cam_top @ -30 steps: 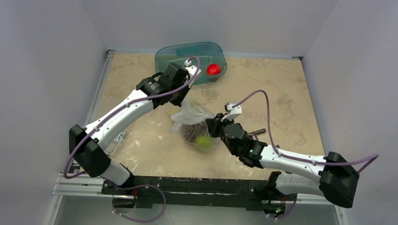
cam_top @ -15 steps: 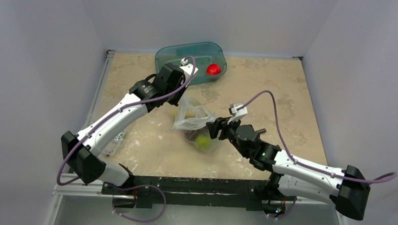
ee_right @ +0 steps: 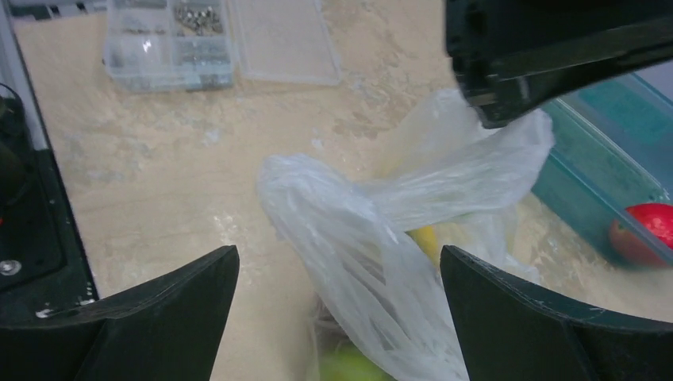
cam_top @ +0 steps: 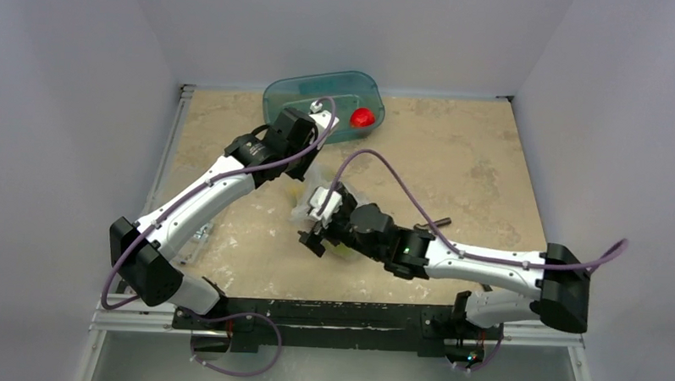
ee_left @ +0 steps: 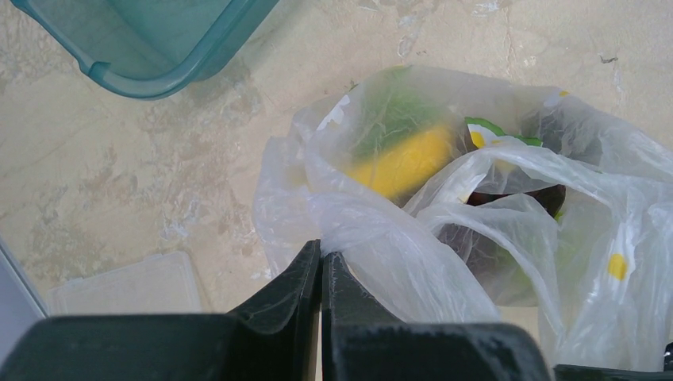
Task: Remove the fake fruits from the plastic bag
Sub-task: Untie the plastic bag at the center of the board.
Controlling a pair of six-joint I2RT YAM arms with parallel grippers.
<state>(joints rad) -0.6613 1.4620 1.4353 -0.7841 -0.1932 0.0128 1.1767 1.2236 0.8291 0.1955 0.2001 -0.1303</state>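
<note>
L gripper (ee_left: pixel 321 255) clamped on plastic bag (ee_left: pixel 381 238) fold; R gripper (ee_right: pixel 337 258) spread wide, facing it.

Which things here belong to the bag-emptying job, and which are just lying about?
Job: plastic bag; yellow fruit inside it; left gripper, pinching the bag; right gripper, open at the bag.
Lying about: teal tub; red fruit in the tub; clear parts box.

Far middle: tub (cam_top: pixel 280 95) just behind bag (ee_left: pixel 444 238), narrow gap between
Bag top: left gripper (ee_left: pixel 321 254) pinches a fold on the tub side
Bag near side: right gripper (ee_right: pixel 337 258), jaws wide, crowds it; right arm (cam_top: pixel 476 261) bars the near middle
Left near edge: box (ee_right: pixel 171 40) beside left arm (cam_top: pixel 207 190)
Right half: bare table (cam_top: pixel 488 153), one small dark thing (cam_top: pixel 439 221) beside the right arm
</note>
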